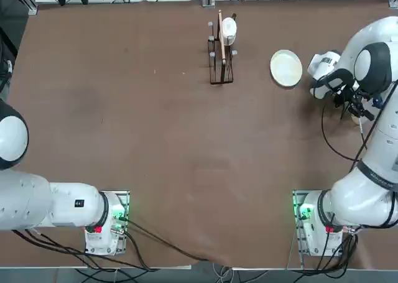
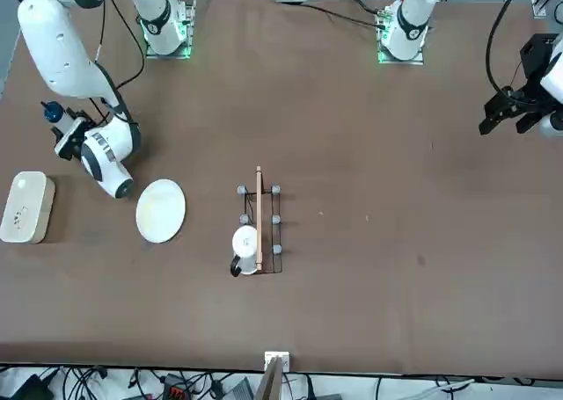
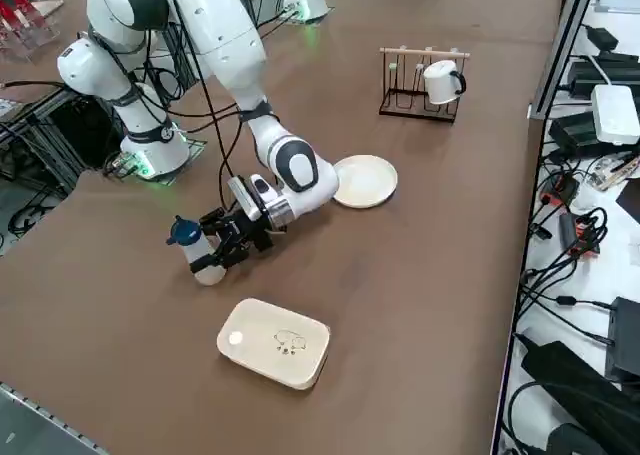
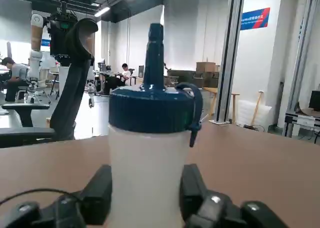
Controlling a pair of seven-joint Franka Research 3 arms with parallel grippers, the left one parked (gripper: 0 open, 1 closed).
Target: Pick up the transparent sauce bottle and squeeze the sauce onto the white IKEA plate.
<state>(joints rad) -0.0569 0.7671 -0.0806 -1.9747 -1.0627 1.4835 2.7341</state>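
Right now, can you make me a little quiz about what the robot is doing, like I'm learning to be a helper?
1. What color is the cap on the sauce bottle?
2. True or false: the right end effector has its fingers on two opposite sides of that bottle.
3. Which is beside the wire rack? A) the round plate B) the white mug C) the bottle

Key: 1. Dark blue. 2. True. 3. B, the mug; it looks as if it hangs on the rack.
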